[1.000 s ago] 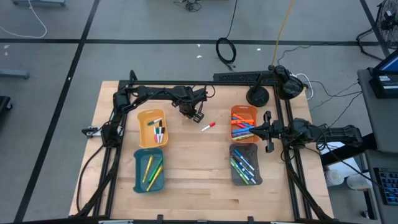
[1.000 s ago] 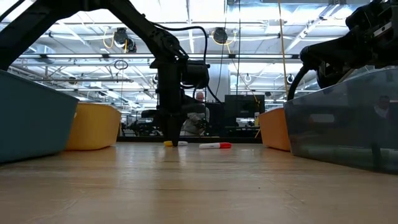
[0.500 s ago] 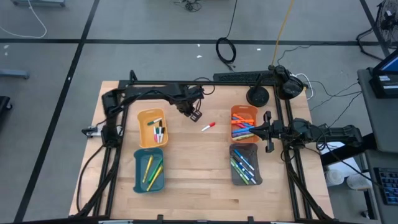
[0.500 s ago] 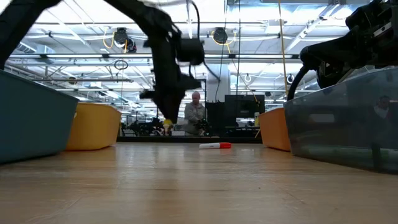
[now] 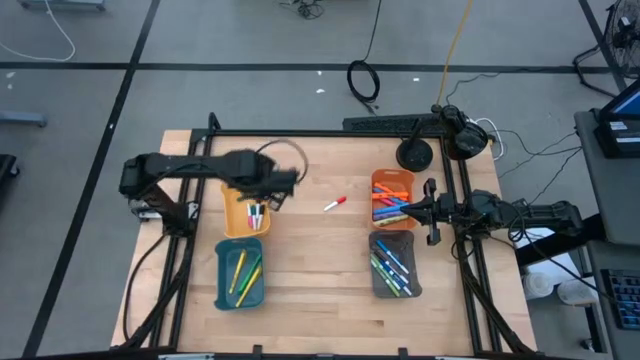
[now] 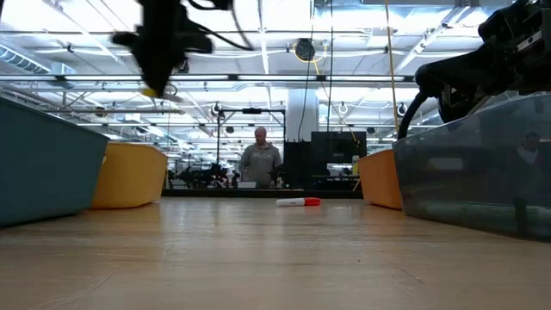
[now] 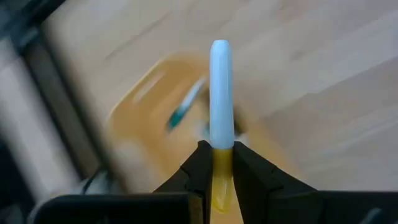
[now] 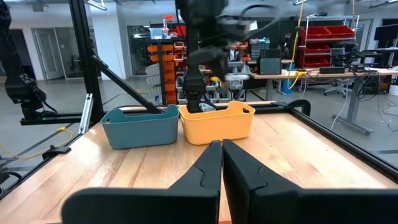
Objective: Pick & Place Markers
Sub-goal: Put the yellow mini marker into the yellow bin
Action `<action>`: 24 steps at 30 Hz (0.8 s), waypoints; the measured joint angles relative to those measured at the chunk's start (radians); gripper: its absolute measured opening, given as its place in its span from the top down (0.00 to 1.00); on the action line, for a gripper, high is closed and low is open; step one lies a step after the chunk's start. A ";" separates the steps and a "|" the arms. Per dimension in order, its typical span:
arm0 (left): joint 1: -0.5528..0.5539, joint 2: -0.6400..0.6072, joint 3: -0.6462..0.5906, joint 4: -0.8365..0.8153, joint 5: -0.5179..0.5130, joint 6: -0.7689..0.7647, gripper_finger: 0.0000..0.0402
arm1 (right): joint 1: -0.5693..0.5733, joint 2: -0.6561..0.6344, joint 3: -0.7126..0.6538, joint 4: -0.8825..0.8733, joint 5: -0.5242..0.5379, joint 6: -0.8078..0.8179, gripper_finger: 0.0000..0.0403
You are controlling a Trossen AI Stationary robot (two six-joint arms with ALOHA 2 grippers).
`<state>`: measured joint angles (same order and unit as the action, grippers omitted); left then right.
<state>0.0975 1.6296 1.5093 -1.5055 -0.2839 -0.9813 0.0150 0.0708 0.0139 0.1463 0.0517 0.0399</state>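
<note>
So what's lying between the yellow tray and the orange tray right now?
In the high view, one red-capped marker on bare wood between the yellow tray and the orange tray.

1. The table [image 5: 310,290] is pale wood, smooth and matt, its planks showing.
2. The yellow tray [image 8: 216,122] and teal tray [image 8: 140,126] look like opaque plastic.
3. The grey tray [image 6: 482,164] is translucent plastic.
4. The marker [image 7: 221,93] has a smooth, glossy barrel.

Overhead and table-level views share the table [image 5: 320,290]; blurred left wrist perhaps downward.
</note>
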 joint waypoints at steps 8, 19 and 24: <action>-0.146 -0.054 -0.121 -0.028 -0.025 -0.253 0.87 | 0.000 0.000 0.000 0.000 0.000 0.000 0.99; -0.134 -0.051 -0.427 0.191 0.108 -0.319 0.87 | 0.000 0.000 0.000 0.001 0.000 0.000 0.99; -0.115 -0.051 -0.447 0.211 0.109 -0.307 0.80 | 0.000 0.000 0.000 0.001 0.000 0.000 0.99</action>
<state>-0.0178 1.5781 1.0628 -1.2946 -0.1745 -1.2884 0.0151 0.0708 0.0140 0.1471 0.0514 0.0399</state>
